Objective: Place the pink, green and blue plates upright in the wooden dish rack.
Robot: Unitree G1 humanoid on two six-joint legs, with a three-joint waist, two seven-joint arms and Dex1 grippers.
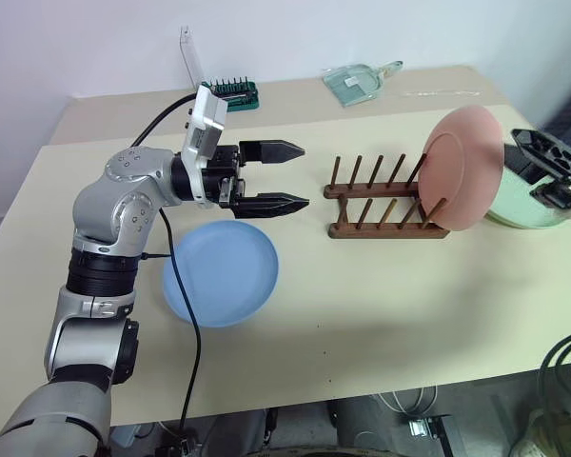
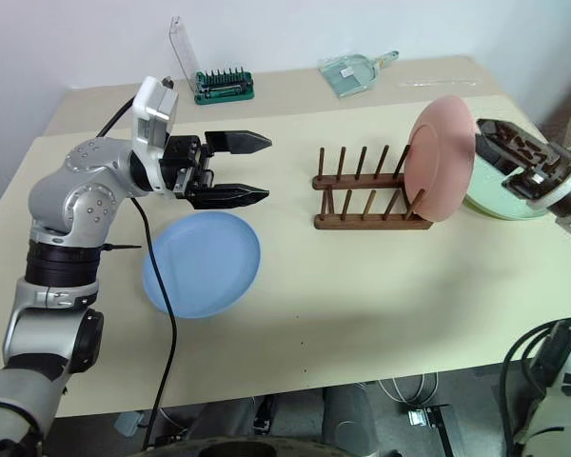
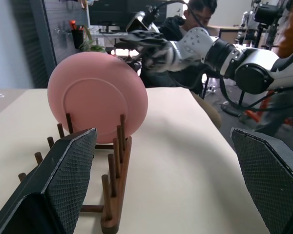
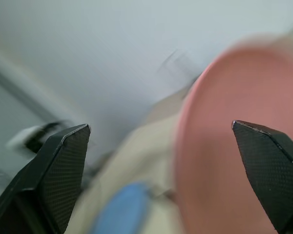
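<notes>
1. Head camera, left eye: the pink plate (image 1: 463, 167) stands upright in the right-hand end slot of the wooden dish rack (image 1: 385, 200), its rim caught between the last pegs. The other pegs, running toward nine o'clock, are bare. The blue plate (image 1: 221, 272) lies flat on the table (image 1: 381, 314) at about eight o'clock from the rack, well apart from it, around the middle of the table's depth. Open tabletop stretches between the two and along the whole near side.

2. Same view: the left gripper (image 1: 295, 175) hangs level above the far rim of the blue plate, pointing at the rack's left end with its fingers spread wide and nothing between them; a clear gap separates tips and rack.

3. Head camera, right eye: the green plate (image 2: 500, 195) lies at three o'clock from the rack, right behind the pink plate, near the table's right edge. The right gripper (image 2: 523, 162) sits over it, just beside the pink plate's rim. A green bit holder (image 2: 225, 86) and a clear dustpan (image 2: 354, 74) rest near the far edge, at eleven and twelve o'clock from the rack.

4. Left wrist: the rack runs away lengthwise with the pink plate standing at its far end; both pads are spread to the sides. A person sits beyond the table's far end.

5. Right wrist: the fingers stand wide apart, gripping nothing; the pink plate is close between and beyond them, the blue plate lower and farther off.
</notes>
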